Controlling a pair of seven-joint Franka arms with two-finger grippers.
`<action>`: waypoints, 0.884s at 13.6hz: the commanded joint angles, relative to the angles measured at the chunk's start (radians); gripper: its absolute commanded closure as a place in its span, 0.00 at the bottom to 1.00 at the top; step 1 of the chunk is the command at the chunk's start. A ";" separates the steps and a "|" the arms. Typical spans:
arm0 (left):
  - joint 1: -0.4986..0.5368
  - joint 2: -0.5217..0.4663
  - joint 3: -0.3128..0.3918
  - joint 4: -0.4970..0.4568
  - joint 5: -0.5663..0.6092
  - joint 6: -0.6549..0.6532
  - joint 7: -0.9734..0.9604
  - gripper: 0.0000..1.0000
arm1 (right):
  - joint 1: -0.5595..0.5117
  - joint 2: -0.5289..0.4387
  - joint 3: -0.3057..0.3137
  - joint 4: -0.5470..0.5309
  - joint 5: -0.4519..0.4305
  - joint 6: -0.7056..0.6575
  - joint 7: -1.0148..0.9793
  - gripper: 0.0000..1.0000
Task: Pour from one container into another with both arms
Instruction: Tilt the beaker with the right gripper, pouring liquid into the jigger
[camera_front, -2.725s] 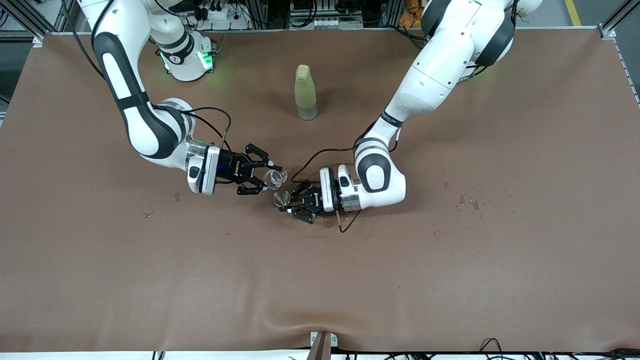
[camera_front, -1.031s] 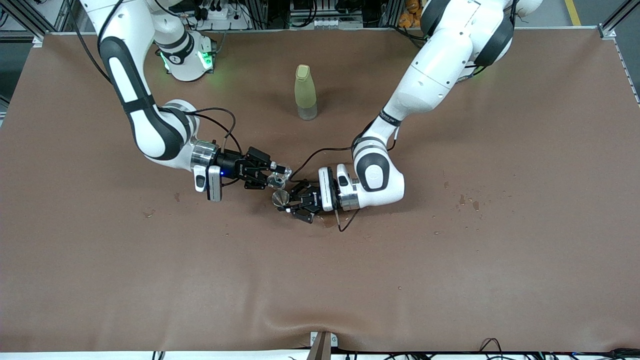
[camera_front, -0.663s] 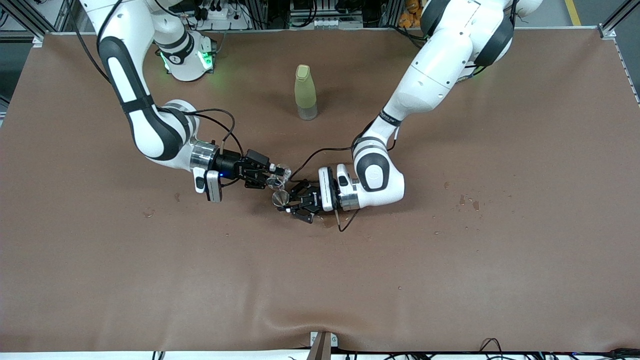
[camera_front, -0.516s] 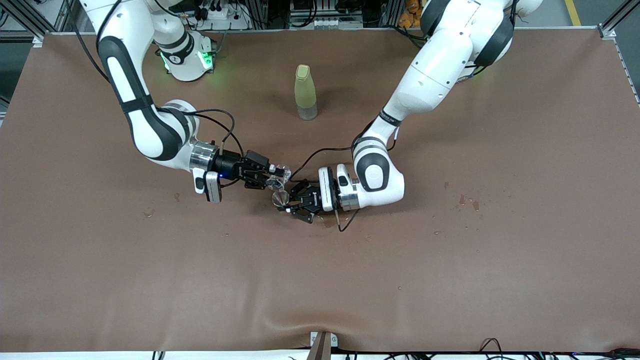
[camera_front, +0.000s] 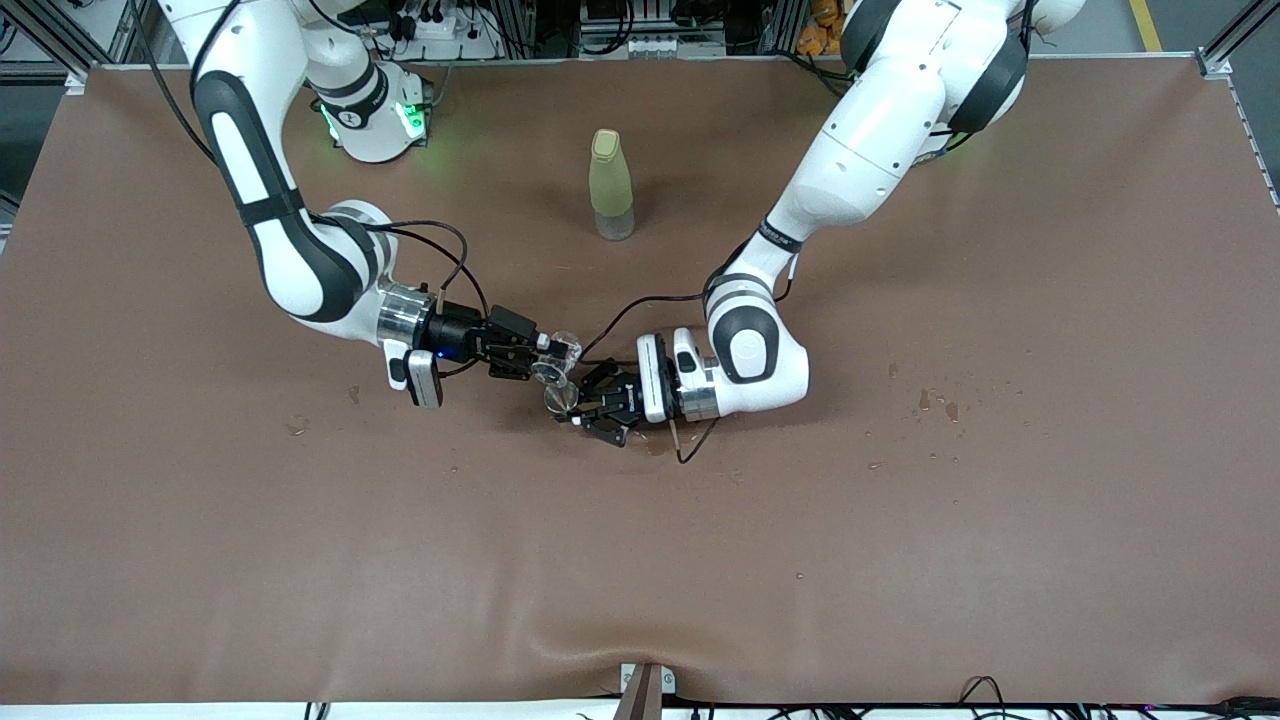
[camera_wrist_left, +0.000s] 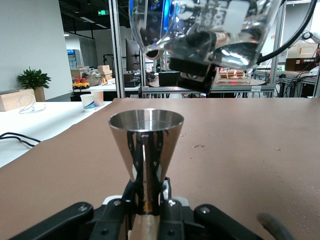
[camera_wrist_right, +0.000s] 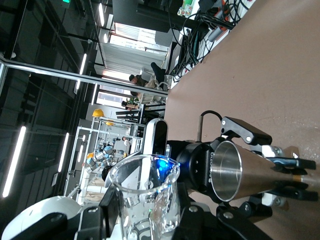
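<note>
Glass cup (camera_front: 562, 349): you see it at mid-frame in the front view, tipped, its lip just above the metal cone cup (camera_front: 559, 397). Whether it holds liquid you cannot tell.
Right gripper (camera_front: 548, 356): clamped on the glass cup, over the table (camera_front: 900, 520).
Metal cone cup: upright and shiny, mouth up; you cannot see what is inside.
Left gripper (camera_front: 583, 407): closed tight on the cone's narrow lower end.
Bottle (camera_front: 611, 185): yellow-green, capped, upper middle of the frame.
Writing: white print on the right gripper, seen through the glass cup, too distorted for you to read.
</note>
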 joint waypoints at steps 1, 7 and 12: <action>-0.021 0.015 0.005 0.029 -0.035 0.032 0.007 1.00 | 0.006 0.015 -0.004 0.011 0.035 0.004 0.047 0.94; -0.022 0.015 0.005 0.029 -0.035 0.035 0.006 1.00 | 0.010 0.035 -0.004 0.026 0.073 0.002 0.174 0.95; -0.021 0.015 0.005 0.029 -0.035 0.035 0.006 1.00 | 0.003 0.037 -0.004 0.011 0.072 -0.001 0.184 0.95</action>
